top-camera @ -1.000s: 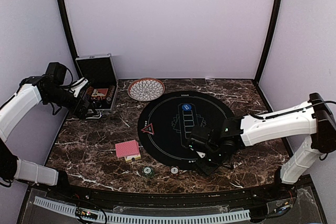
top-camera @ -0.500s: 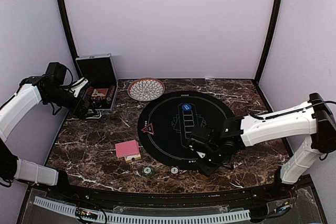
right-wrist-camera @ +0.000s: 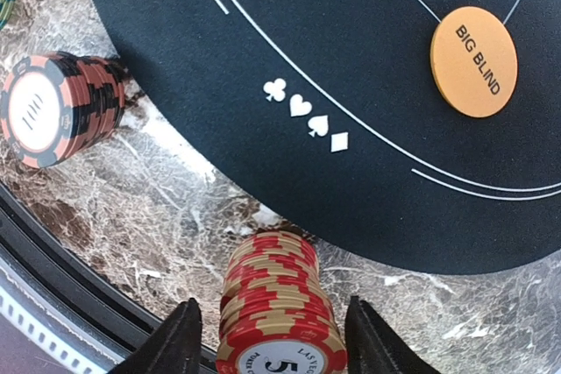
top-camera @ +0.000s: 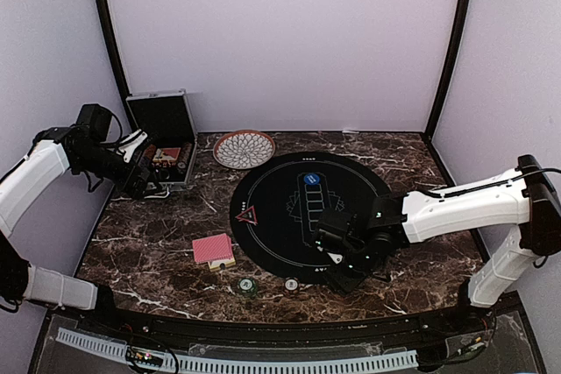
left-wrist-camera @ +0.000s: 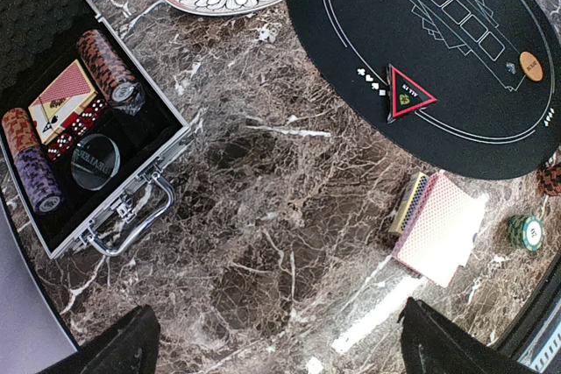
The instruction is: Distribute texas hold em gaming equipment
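Observation:
My right gripper (right-wrist-camera: 273, 343) is open, its fingers either side of a stack of red-and-tan poker chips (right-wrist-camera: 279, 304) with a gap on each side. The stack stands on the marble just off the black round mat (right-wrist-camera: 351, 32). In the top view the right gripper (top-camera: 342, 262) hides this stack. A pink-and-black chip stack (right-wrist-camera: 57, 111) stands to its left, and the orange button (right-wrist-camera: 473, 60) lies on the mat. My left gripper (left-wrist-camera: 280, 348) is open and empty above bare marble. The red-backed cards (top-camera: 213, 250), a green chip (top-camera: 247, 285), the red triangle (top-camera: 246, 215) and the blue button (top-camera: 310, 179) lie apart.
A silver-edged black case (top-camera: 166, 142) stands open at the back left, holding chip rolls, cards and dice (left-wrist-camera: 66, 120). A patterned round bowl (top-camera: 244, 148) sits behind the mat. The table's black front rim (right-wrist-camera: 79, 286) runs close to the red stack.

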Controlling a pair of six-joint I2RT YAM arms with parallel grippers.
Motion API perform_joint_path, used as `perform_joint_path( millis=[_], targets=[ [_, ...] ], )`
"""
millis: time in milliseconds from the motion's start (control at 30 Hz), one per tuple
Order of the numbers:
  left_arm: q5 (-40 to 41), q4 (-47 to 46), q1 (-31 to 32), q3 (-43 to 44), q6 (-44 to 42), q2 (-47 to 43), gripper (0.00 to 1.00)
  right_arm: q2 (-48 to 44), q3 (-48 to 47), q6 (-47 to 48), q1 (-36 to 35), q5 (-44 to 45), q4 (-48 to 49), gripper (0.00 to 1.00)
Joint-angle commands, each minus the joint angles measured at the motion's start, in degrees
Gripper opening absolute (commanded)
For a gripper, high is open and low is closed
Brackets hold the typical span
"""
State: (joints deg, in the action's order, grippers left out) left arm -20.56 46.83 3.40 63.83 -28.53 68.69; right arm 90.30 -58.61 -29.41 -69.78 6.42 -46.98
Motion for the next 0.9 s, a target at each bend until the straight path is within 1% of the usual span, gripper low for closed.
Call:
perform_joint_path(
  millis=[0, 400, 500, 600, 633, 700, 867],
  targets=[
    [-0.24, 1.34, 0.25, 1.62, -0.95, -0.22, 0.99, -1.18, -0.34, -0.14, -0.45, 0.02, 0.24, 0.59],
    [-0.29, 1.53, 0.29, 1.85, -0.91, -0.35, 0.99, -2.19, -0.26, -0.47, -0.38, 0.77, -0.36, 0.49],
    [-0.31, 1.68, 0.29, 1.99, -0.9, -0.39, 0.99, -2.15, 0.12, -0.52, -0.44, 0.57, 0.13, 0.45],
    [-0.24, 1.7, 0.3, 2.0, -1.0, -0.43, 0.99, -2.15, 0.84, -0.32, -0.38, 0.7, 0.54, 0.45],
    [-0.27, 1.69, 0.3, 2.0, -1.0, -0.41, 0.99, -2.03, 1.02, -0.26, -0.31, 0.73, 0.68, 0.48],
    [-0.28, 1.69, 0.29, 2.07, -1.01, -0.44, 0.99, -1.89, 1.17, -0.14, -0.31, 0.71, 0.69, 0.49],
    [-0.33, 1.74, 0.3, 2.08, -0.91, -0.48, 0.99, -1.9, 1.01, -0.01, -0.19, 1.14, 0.64, 0.47]
  ],
)
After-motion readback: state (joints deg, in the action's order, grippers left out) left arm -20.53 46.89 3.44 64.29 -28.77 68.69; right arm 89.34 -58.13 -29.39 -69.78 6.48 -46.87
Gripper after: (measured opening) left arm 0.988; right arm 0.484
